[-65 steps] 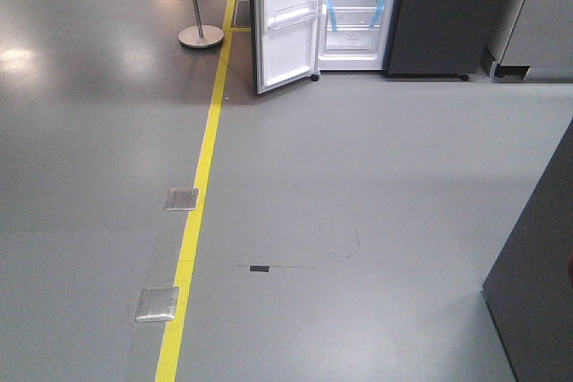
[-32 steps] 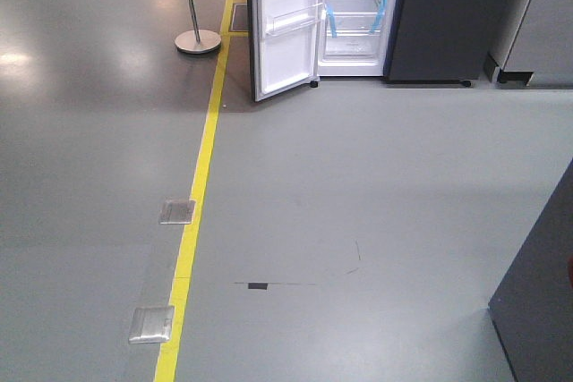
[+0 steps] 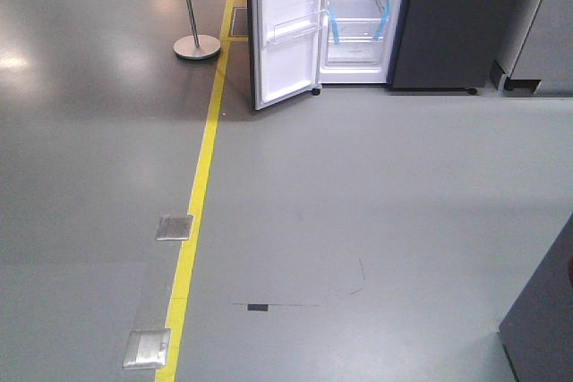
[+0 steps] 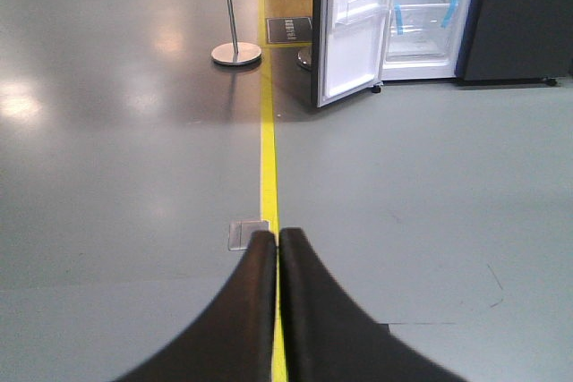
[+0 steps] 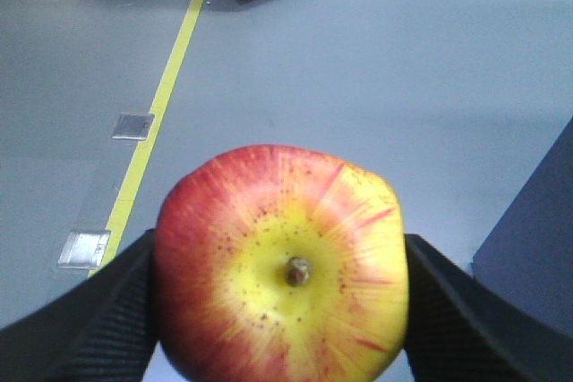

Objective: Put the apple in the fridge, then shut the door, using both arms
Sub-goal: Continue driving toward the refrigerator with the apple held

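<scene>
Right wrist-mounted view shows the right tool clamped on the apple; left tool pressed closed, holding nothing; wide grey floor lies before the fridge; its door stands open, edge near the yellow line.

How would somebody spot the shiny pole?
Find the dark fridge at the far end, its door swung open. Left of that door, past the yellow line, is a thin metal pole on a round disc foot; the square floor plates lie flat.
</scene>
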`<state>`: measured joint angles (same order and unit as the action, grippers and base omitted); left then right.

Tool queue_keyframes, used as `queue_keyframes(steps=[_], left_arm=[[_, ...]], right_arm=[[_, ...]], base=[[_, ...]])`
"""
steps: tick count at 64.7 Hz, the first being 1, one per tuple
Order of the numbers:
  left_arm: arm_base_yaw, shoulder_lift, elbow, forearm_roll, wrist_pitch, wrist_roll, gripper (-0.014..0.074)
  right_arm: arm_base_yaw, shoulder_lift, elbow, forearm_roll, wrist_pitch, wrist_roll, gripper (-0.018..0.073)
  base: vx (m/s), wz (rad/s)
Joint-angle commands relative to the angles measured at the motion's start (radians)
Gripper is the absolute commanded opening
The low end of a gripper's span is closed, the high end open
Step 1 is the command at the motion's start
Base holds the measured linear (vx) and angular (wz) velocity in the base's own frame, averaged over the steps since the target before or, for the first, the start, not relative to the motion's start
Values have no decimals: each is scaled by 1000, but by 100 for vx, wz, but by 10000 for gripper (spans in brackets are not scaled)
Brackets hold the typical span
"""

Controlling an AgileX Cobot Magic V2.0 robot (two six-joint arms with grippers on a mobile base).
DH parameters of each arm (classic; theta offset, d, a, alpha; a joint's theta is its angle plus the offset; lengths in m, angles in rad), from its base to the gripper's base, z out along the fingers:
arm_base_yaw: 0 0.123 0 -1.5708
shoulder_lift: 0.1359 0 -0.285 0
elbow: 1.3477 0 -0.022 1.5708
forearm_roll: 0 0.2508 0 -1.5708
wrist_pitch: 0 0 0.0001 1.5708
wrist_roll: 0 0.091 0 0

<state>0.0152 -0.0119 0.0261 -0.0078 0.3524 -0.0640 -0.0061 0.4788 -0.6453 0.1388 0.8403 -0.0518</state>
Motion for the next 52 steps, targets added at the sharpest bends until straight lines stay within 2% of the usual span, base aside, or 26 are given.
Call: queue_keyframes(steps=[1,52], left_arm=[[-2,-14,19,-3,-70,-1,-6],[-2,-14,19,-3,-70,-1,-6]], right_arm=[[0,6,-25,4,-75,-6,195],[0,6,-25,4,-75,-6,195]], base=[[16,2],[15,1]])
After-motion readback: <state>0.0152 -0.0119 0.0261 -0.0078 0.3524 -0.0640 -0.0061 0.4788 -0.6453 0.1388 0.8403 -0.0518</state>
